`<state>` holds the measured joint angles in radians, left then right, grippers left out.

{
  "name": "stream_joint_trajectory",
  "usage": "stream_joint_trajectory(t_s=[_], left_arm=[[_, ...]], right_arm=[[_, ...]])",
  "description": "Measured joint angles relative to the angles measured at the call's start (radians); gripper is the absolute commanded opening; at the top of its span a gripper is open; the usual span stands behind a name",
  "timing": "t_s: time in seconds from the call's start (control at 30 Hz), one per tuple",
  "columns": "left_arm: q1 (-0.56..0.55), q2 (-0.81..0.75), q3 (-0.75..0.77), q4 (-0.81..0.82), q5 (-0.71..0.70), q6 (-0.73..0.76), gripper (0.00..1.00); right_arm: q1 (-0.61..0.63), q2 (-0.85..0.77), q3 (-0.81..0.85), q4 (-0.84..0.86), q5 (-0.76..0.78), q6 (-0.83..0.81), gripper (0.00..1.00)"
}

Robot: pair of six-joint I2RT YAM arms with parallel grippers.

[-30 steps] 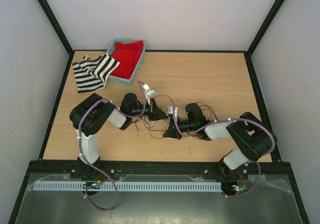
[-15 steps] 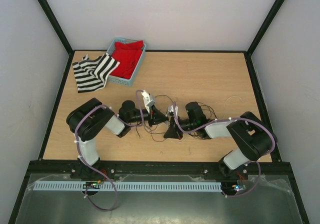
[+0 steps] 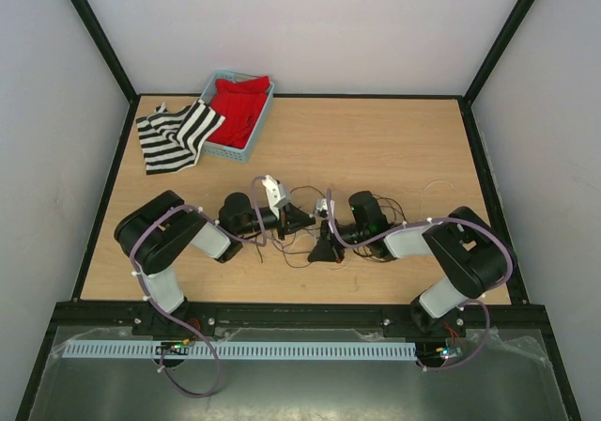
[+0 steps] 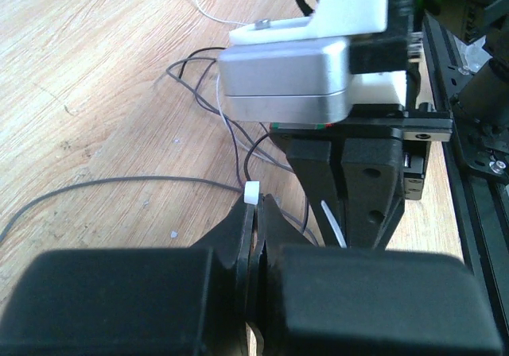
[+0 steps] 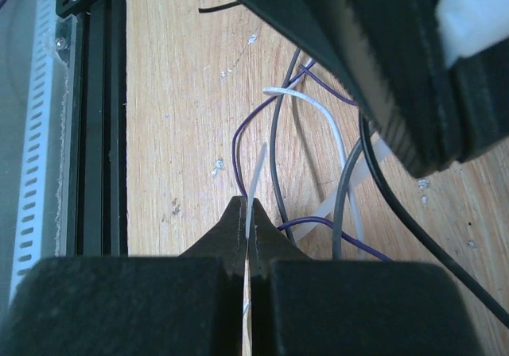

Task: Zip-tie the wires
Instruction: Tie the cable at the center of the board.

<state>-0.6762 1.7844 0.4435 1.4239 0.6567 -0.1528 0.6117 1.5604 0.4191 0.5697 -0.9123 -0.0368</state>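
Looks like the threading step: left gripper [image 4: 256, 210] clamped on the zip tie [image 4: 252, 191] head, right gripper [image 5: 246, 213] pinching its tail above loose wires [image 5: 274, 133] mid-table [image 3: 376, 139]; next, feed the tail into the head, precisely aligned.

Light wooden counter [image 3: 394, 139], plain white walls [image 3: 310, 26] on three sides, black bars [image 3: 94, 31] up the far corners, black rail [image 3: 300, 315] along the near edge, soft even light
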Motion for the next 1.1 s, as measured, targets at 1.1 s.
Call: stream_joint_trajectory(t_s=[1.1], left_arm=[[-0.065,-0.045,-0.046,0.007,-0.034,0.192,0.00]], right_arm=[[-0.051,0.063,0.103,-0.192,-0.172,-0.072,0.00]])
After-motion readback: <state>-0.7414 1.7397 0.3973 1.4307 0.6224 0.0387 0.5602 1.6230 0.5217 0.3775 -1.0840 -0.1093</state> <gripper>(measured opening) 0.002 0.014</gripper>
